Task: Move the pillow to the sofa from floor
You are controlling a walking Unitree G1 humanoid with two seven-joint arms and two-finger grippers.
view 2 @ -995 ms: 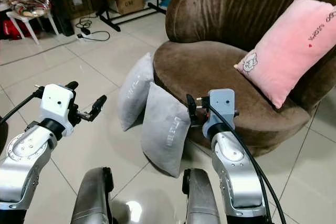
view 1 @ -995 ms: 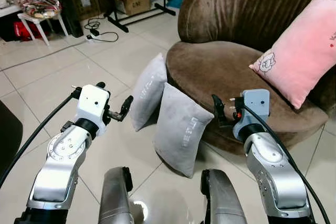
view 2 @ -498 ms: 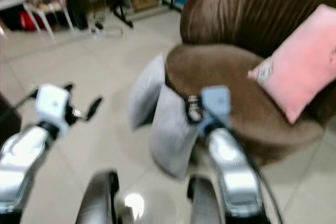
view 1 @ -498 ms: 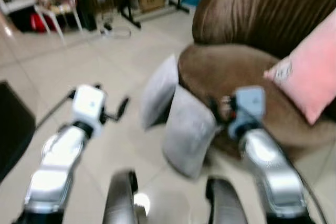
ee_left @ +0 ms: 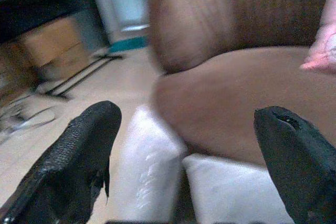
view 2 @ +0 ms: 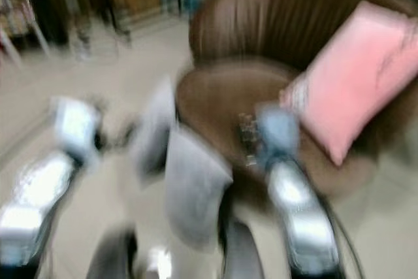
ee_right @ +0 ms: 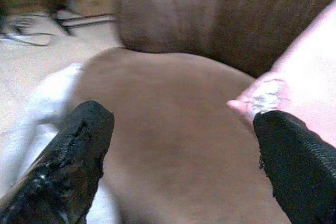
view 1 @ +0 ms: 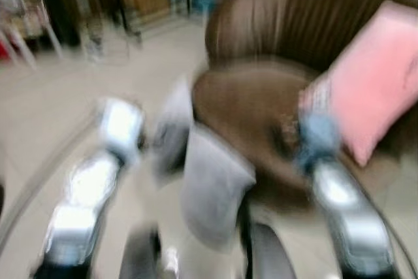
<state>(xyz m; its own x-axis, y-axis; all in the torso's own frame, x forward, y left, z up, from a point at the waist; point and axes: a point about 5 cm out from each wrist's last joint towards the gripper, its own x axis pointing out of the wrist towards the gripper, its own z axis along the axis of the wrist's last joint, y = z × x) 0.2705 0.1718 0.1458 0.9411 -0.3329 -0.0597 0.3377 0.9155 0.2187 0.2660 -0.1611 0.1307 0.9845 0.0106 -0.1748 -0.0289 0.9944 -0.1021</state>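
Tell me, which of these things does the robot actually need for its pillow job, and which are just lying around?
For the job: two grey pillows on the floor, nearer and farther; brown sofa; left gripper and right gripper, both open.

Lying about: pink pillow already on the sofa; cardboard boxes.

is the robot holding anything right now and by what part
Nothing. Both the left gripper and right gripper are open and empty; the grey pillows lean against the sofa.

Both arms raised, left gripper (ee_left: 186, 150) and right gripper (ee_right: 184, 156) spread wide
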